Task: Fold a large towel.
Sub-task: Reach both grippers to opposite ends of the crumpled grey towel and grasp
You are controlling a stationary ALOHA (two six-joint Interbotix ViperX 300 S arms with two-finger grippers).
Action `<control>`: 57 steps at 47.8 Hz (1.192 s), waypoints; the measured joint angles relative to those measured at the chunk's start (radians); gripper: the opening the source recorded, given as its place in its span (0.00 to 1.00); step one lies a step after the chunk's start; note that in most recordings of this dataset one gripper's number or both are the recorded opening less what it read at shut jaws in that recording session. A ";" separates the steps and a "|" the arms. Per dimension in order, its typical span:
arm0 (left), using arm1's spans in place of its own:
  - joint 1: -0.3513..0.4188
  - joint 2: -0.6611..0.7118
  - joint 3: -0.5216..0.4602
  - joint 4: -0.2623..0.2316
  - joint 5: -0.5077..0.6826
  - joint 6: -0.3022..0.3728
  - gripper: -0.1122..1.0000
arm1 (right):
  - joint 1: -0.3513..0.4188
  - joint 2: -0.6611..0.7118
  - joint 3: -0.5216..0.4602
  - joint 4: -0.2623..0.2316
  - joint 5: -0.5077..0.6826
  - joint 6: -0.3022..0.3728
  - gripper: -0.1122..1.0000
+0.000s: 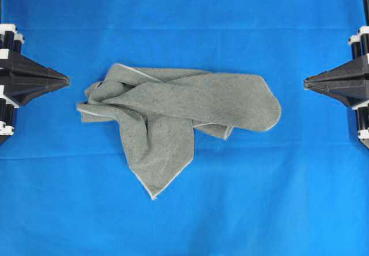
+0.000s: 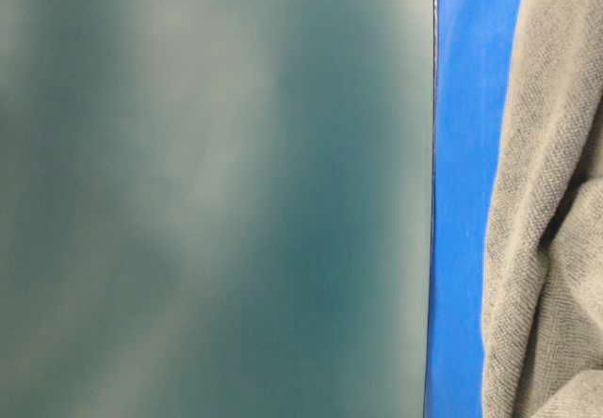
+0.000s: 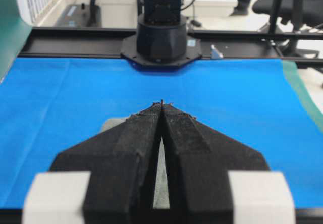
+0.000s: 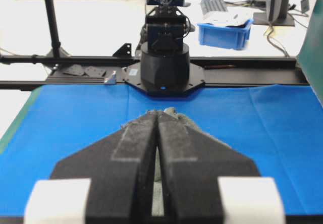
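The towel (image 1: 173, 112) lies crumpled in a loose heap at the middle of the blue table covering (image 1: 184, 14), one corner pointing toward the near edge. In the table-level view the towel (image 2: 546, 201) fills the right side in close-up. My left gripper (image 1: 67, 81) hovers at the left edge, shut and empty, its tip a short gap from the towel's left end. My right gripper (image 1: 306, 83) sits shut and empty at the right edge, apart from the towel. Both wrist views show shut fingers (image 3: 146, 133) (image 4: 139, 138) with grey towel (image 4: 174, 114) mostly hidden behind them.
The opposite arm's black base (image 3: 161, 37) stands at the far end of the covering in the left wrist view, and the other base (image 4: 164, 65) in the right wrist view. A blue bin (image 4: 224, 32) and office clutter lie beyond the table. A blurred dark-green panel (image 2: 207, 192) blocks most of the table-level view.
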 measured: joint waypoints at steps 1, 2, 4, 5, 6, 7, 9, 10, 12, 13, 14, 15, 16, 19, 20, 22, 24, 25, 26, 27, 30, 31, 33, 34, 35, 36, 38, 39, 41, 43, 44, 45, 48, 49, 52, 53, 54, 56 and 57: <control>0.000 0.000 0.000 0.000 -0.002 0.000 0.10 | 0.000 0.000 0.000 0.000 0.002 0.000 0.10; 0.000 0.005 -0.003 -0.005 0.003 0.003 0.10 | 0.000 0.000 -0.002 0.000 0.005 0.000 0.10; -0.003 0.025 -0.017 -0.015 0.011 0.008 0.10 | -0.002 0.000 -0.011 0.000 0.023 -0.005 0.10; -0.006 0.035 -0.023 -0.020 0.014 0.012 0.10 | -0.002 0.000 -0.015 0.000 0.035 -0.005 0.10; -0.011 0.046 -0.026 -0.021 0.015 0.012 0.10 | -0.003 -0.002 -0.025 0.000 0.063 -0.008 0.10; -0.018 0.055 -0.029 -0.021 0.017 0.014 0.10 | -0.003 -0.002 -0.034 -0.002 0.097 -0.008 0.10; -0.041 0.084 -0.037 -0.021 0.018 0.015 0.10 | -0.005 0.000 -0.051 -0.002 0.167 -0.012 0.10; -0.058 0.103 -0.038 -0.021 0.018 0.015 0.10 | -0.005 -0.002 -0.060 -0.002 0.204 -0.012 0.10; -0.092 0.141 -0.044 -0.025 0.021 0.017 0.10 | -0.005 -0.002 -0.074 -0.002 0.272 -0.009 0.10; -0.112 0.163 -0.049 -0.025 0.018 0.017 0.10 | -0.005 0.002 -0.081 -0.002 0.316 -0.005 0.10; -0.132 0.189 -0.052 -0.025 0.021 0.017 0.10 | -0.005 0.003 -0.087 -0.002 0.351 -0.003 0.10; -0.143 0.207 -0.055 -0.023 0.021 0.017 0.10 | -0.005 0.006 -0.092 -0.002 0.385 -0.002 0.10; -0.155 0.227 -0.058 -0.023 0.018 0.017 0.10 | -0.005 0.011 -0.095 -0.002 0.414 0.002 0.10; -0.187 0.288 -0.077 -0.025 0.018 0.006 0.10 | -0.005 0.023 -0.098 0.000 0.476 0.011 0.10; -0.198 0.310 -0.081 -0.023 0.021 0.005 0.10 | -0.005 0.028 -0.098 0.000 0.491 0.014 0.10; -0.219 0.354 -0.095 -0.023 0.021 0.003 0.10 | -0.005 0.040 -0.098 0.000 0.522 0.028 0.10; -0.233 0.393 -0.107 -0.025 0.023 -0.003 0.10 | -0.005 0.052 -0.098 0.002 0.545 0.038 0.10; -0.239 0.413 -0.117 -0.025 0.023 -0.006 0.11 | -0.005 0.058 -0.097 0.000 0.555 0.044 0.10; -0.249 0.439 -0.129 -0.026 0.023 -0.011 0.11 | -0.005 0.066 -0.098 0.000 0.566 0.049 0.10; -0.256 0.462 -0.138 -0.028 0.025 -0.017 0.11 | -0.005 0.074 -0.098 0.002 0.575 0.054 0.10; -0.285 0.534 -0.173 -0.026 0.028 -0.020 0.16 | -0.005 0.103 -0.098 0.002 0.600 0.066 0.11; -0.293 0.558 -0.184 -0.028 0.031 -0.021 0.21 | -0.005 0.112 -0.095 0.002 0.606 0.069 0.11; -0.304 0.604 -0.206 -0.028 0.037 -0.026 0.30 | -0.005 0.138 -0.094 0.002 0.620 0.078 0.12; -0.305 0.626 -0.215 -0.028 0.038 -0.029 0.36 | -0.005 0.153 -0.094 0.002 0.626 0.083 0.16; -0.308 0.652 -0.225 -0.028 0.043 -0.032 0.43 | -0.005 0.172 -0.092 0.002 0.629 0.087 0.21; -0.310 0.675 -0.233 -0.029 0.048 -0.034 0.49 | -0.005 0.192 -0.092 0.002 0.634 0.092 0.27; -0.311 0.721 -0.250 -0.029 0.052 -0.038 0.61 | -0.006 0.232 -0.091 0.002 0.635 0.101 0.39; -0.313 0.746 -0.256 -0.028 0.055 -0.040 0.66 | -0.005 0.253 -0.091 0.002 0.637 0.104 0.45; -0.313 0.795 -0.273 -0.029 0.060 -0.043 0.76 | -0.005 0.301 -0.089 0.002 0.638 0.110 0.57; -0.314 0.836 -0.287 -0.029 0.061 -0.044 0.84 | -0.005 0.350 -0.087 0.002 0.638 0.114 0.65; -0.314 0.856 -0.295 -0.029 0.064 -0.046 0.86 | -0.005 0.376 -0.087 0.002 0.638 0.114 0.68; -0.316 0.884 -0.307 -0.029 0.071 -0.049 0.87 | -0.005 0.402 -0.087 0.002 0.640 0.114 0.69; -0.316 0.946 -0.336 -0.029 0.089 -0.057 0.84 | -0.003 0.466 -0.087 0.002 0.638 0.117 0.66; -0.316 0.965 -0.345 -0.031 0.098 -0.058 0.84 | -0.002 0.485 -0.087 0.002 0.637 0.117 0.66; -0.316 1.011 -0.368 -0.031 0.123 -0.061 0.84 | 0.000 0.548 -0.086 0.003 0.624 0.117 0.65; -0.316 1.029 -0.376 -0.029 0.132 -0.061 0.84 | 0.000 0.565 -0.086 0.002 0.618 0.117 0.65; -0.316 1.043 -0.383 -0.031 0.137 -0.061 0.84 | 0.000 0.584 -0.086 0.003 0.609 0.117 0.65; -0.316 1.069 -0.396 -0.029 0.143 -0.063 0.84 | 0.000 0.618 -0.086 0.002 0.589 0.117 0.66; -0.316 1.083 -0.403 -0.029 0.144 -0.063 0.84 | 0.002 0.634 -0.086 0.002 0.580 0.117 0.66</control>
